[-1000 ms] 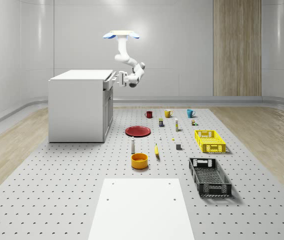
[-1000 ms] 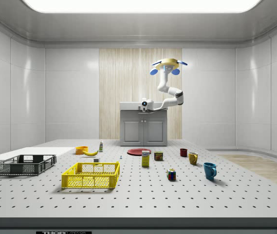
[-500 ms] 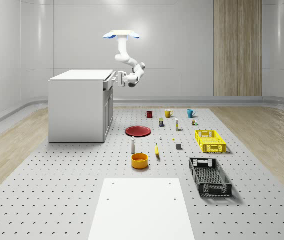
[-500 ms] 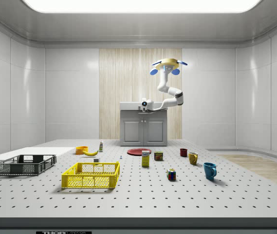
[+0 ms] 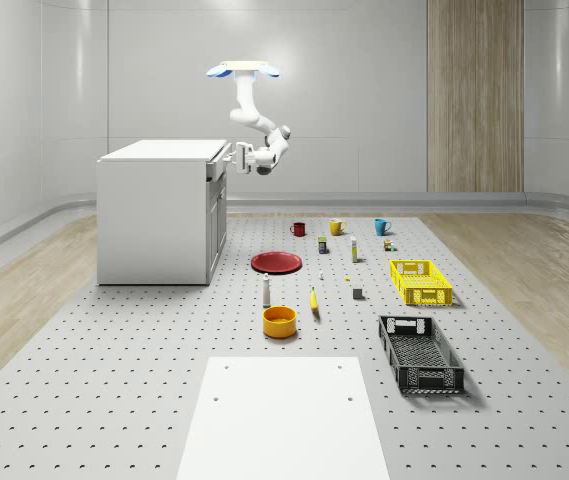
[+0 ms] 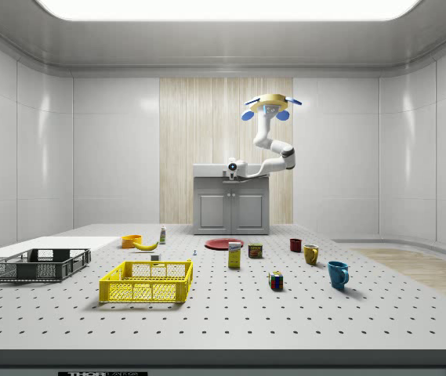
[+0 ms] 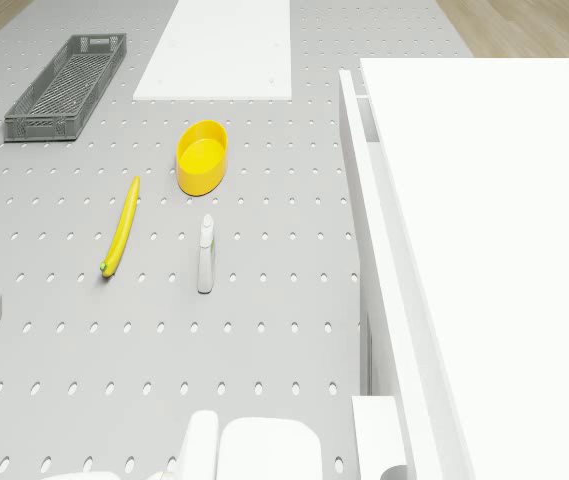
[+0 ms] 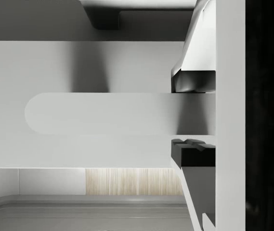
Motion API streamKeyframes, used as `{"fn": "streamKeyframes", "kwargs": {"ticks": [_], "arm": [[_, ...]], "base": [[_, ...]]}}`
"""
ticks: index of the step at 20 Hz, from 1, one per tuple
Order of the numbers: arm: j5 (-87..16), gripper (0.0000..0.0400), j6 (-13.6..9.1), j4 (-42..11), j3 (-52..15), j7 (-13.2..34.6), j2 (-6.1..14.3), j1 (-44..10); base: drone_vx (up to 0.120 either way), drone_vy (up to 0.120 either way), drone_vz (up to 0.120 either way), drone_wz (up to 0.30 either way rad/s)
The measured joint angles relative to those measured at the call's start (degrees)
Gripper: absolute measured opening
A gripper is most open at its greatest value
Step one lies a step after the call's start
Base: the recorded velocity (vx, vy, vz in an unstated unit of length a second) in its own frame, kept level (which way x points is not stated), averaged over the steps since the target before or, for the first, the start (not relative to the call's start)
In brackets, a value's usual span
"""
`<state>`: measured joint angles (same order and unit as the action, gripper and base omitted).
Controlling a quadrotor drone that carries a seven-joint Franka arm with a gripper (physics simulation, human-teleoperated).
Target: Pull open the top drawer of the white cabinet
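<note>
The white cabinet (image 5: 154, 210) stands at the back of the whole-scene view's left, and I see it front-on in the side view (image 6: 230, 207). Its top drawer (image 5: 217, 166) sits just under the cabinet top (image 7: 494, 250). The drone (image 5: 244, 70) hovers in the air in front of the drawer side, arm bent down toward it. My gripper (image 5: 232, 157) is at the drawer front. In the wrist view the gripper (image 8: 192, 115) is shut on the drawer's white bar handle (image 8: 103, 114), with one dark pad (image 8: 192, 82) on each side of it.
On the perforated floor in front of the cabinet lie a red plate (image 5: 276, 262), a white bottle (image 7: 205, 255), a banana (image 7: 121, 228) and a yellow bowl (image 7: 201, 157). Mugs (image 5: 336, 227), a yellow crate (image 5: 420, 282) and a black crate (image 5: 420, 354) stand farther off.
The fingers have closed in on the drawer handle. The arm's elbow has shifted slightly toward the cabinet. The drone and the drawer look unmoved.
</note>
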<state>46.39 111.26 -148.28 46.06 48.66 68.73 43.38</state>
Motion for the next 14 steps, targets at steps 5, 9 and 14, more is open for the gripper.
{"fn": "streamKeyframes", "kwargs": {"ticks": [5,9,14], "arm": [[-0.49,0.0206,0.12,-0.37,0.68,-1.93,-0.48,0.14],[-1.71,0.0168,-0.62,0.35,1.26,-0.7,0.45,0.19],[-2.34,0.0318,-3.91,0.93,4.05,-2.5,-1.98,-1.2]], "base": [[0.0,0.0,0.0,0.0],[0.0,0.0,0.0,0.0],[0.0,0.0,0.0,0.0]]}}
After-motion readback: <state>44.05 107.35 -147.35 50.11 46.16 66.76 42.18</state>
